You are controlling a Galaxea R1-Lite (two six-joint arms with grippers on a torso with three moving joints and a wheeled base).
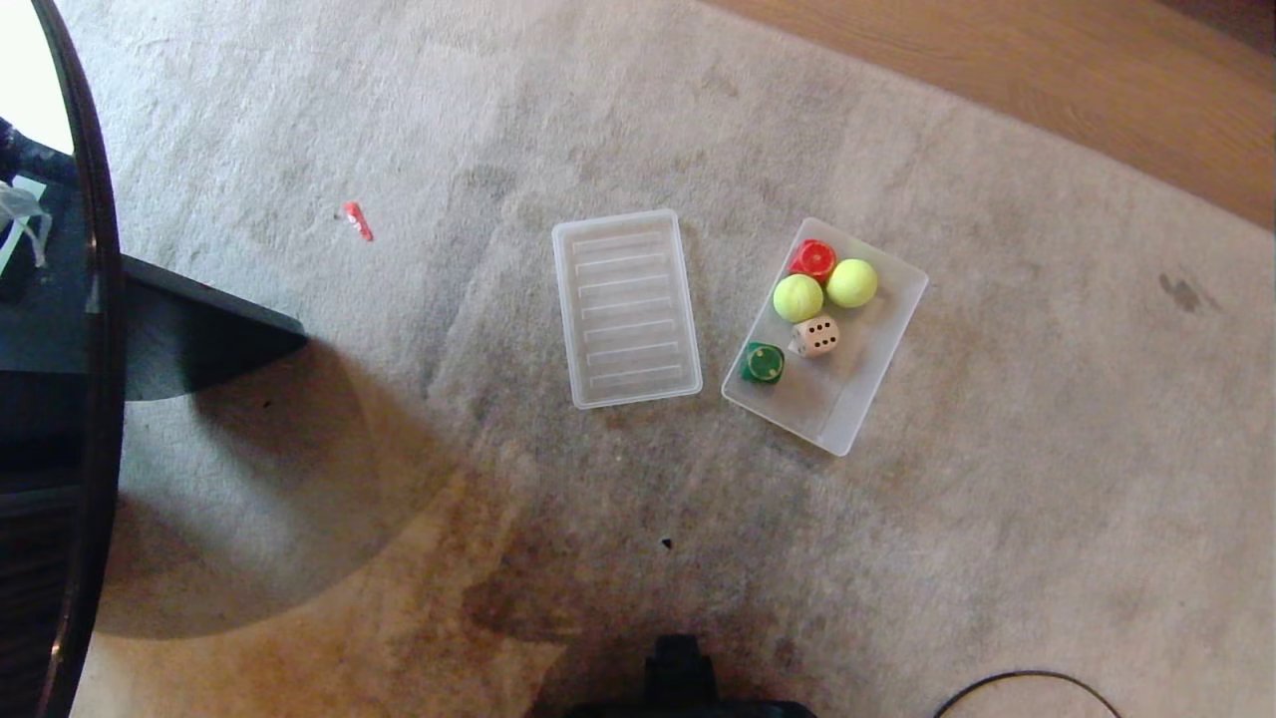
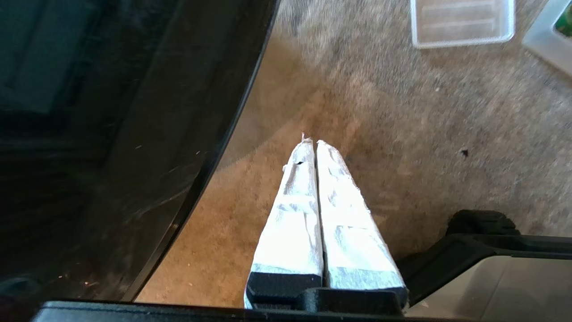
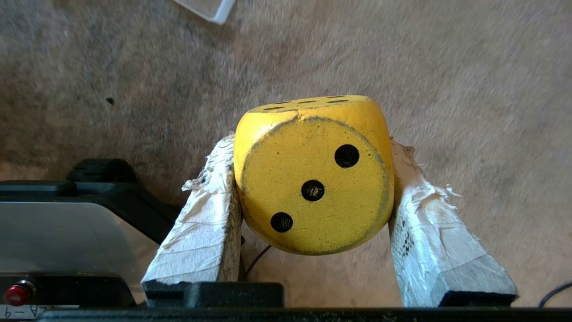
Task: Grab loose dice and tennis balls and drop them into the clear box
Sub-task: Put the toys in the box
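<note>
Between right gripper (image 3: 313, 147) fingers, unseen from above: yellow die (image 3: 313, 179).

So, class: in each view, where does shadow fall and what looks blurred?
Head view: a broad curved shadow darkens the carpet beside the dark table. Left wrist view: the ribbed lid looks soft. Right wrist view: the yellow die is crisp, the carpet behind it soft.
</note>
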